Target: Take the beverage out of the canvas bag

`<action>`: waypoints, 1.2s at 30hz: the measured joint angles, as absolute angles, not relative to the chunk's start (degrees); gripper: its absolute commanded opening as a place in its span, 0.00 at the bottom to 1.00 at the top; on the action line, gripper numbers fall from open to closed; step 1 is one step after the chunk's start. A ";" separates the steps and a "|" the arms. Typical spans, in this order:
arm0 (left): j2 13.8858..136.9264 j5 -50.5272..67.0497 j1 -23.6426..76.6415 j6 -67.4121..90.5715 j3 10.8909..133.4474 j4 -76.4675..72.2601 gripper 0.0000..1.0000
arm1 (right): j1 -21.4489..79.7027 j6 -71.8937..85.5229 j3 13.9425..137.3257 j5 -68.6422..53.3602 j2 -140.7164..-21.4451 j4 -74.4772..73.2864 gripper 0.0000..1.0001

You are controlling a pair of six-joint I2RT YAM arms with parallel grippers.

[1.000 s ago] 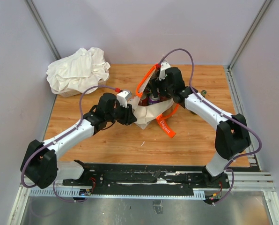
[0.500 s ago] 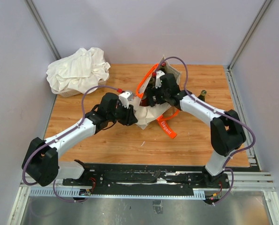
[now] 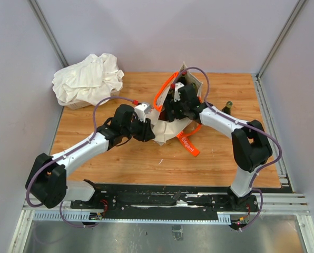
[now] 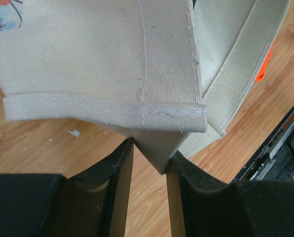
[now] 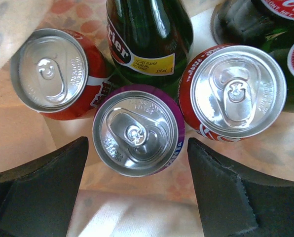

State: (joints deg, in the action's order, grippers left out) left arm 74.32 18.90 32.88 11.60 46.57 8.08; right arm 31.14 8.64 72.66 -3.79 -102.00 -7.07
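From above, the canvas bag [image 3: 167, 126] sits mid-bench [image 3: 120, 158]. The left claw [image 3: 148, 130] is at its near-left edge and the right claw [image 3: 174, 104] is sunk into its mouth. What either one grips is hidden from here.

The left wrist view settles one of them: the left claw [image 4: 149, 158] is clamped on a folded corner of the canvas bag [image 4: 97, 54]. It's a thin pinch, and I'd judge it could slip if the bag gets tugged upward.

Only the right wrist view shows the contents. The right claw [image 5: 137, 148] stands apart astride a purple can [image 5: 138, 129], gripping nothing. Red cans [image 5: 51, 74] and a green bottle [image 5: 147, 34] crowd it, so a closing finger may snag a neighbour's rim.
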 measured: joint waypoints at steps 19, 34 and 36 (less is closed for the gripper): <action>74.48 18.55 33.10 11.70 46.57 7.79 0.35 | 31.16 9.23 74.22 -3.31 -104.99 -5.08 0.04; 74.48 18.59 33.10 11.86 46.54 7.64 0.35 | 32.82 7.14 74.32 -1.96 -102.35 -7.62 0.01; 74.48 18.59 33.10 11.86 46.54 7.62 0.35 | 33.45 6.59 74.41 -1.96 -100.07 -9.02 0.01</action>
